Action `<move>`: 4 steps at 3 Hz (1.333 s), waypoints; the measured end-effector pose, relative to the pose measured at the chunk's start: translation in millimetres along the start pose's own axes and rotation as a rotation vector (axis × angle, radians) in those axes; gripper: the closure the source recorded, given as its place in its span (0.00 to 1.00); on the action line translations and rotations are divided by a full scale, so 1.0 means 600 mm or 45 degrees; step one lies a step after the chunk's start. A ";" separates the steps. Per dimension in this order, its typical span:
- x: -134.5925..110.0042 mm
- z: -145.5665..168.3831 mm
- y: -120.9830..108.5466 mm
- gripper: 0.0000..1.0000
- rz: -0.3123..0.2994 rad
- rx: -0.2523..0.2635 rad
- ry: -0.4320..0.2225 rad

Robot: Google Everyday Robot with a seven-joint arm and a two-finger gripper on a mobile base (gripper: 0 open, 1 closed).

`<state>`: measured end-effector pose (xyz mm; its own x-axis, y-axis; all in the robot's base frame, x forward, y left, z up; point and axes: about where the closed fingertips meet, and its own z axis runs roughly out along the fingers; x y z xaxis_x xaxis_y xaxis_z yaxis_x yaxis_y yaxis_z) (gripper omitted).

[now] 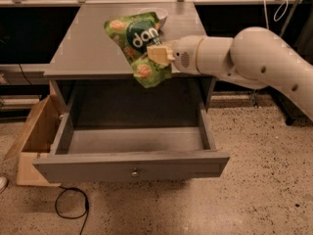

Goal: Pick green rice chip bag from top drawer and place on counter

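Note:
My gripper (pixel 157 54) comes in from the right on a thick white arm and is shut on the green rice chip bag (pixel 137 45). The bag is light green with a dark round logo and white lettering. It hangs in the air above the front part of the grey counter (pixel 88 48), well above the drawer. The top drawer (pixel 132 163) is pulled open below, and its grey inside shows nothing in it. Its front panel carries one small metal knob (pixel 134 172).
A white bowl (pixel 160 14) stands at the back of the counter, partly hidden behind the bag. A tan cardboard box (pixel 34 141) sits on the floor left of the drawer. A black cable (pixel 71 209) lies on the speckled floor in front.

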<state>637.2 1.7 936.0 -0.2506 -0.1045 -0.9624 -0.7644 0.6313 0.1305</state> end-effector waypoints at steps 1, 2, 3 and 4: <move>-0.057 0.059 -0.029 1.00 -0.037 0.040 -0.002; -0.042 0.093 -0.041 1.00 0.021 0.051 0.045; -0.042 0.099 -0.039 1.00 0.022 0.041 0.044; -0.042 0.137 -0.051 1.00 0.031 0.024 0.042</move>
<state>715.9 48.2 936.5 -0.2888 -0.1141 -0.9506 -0.7465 0.6485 0.1490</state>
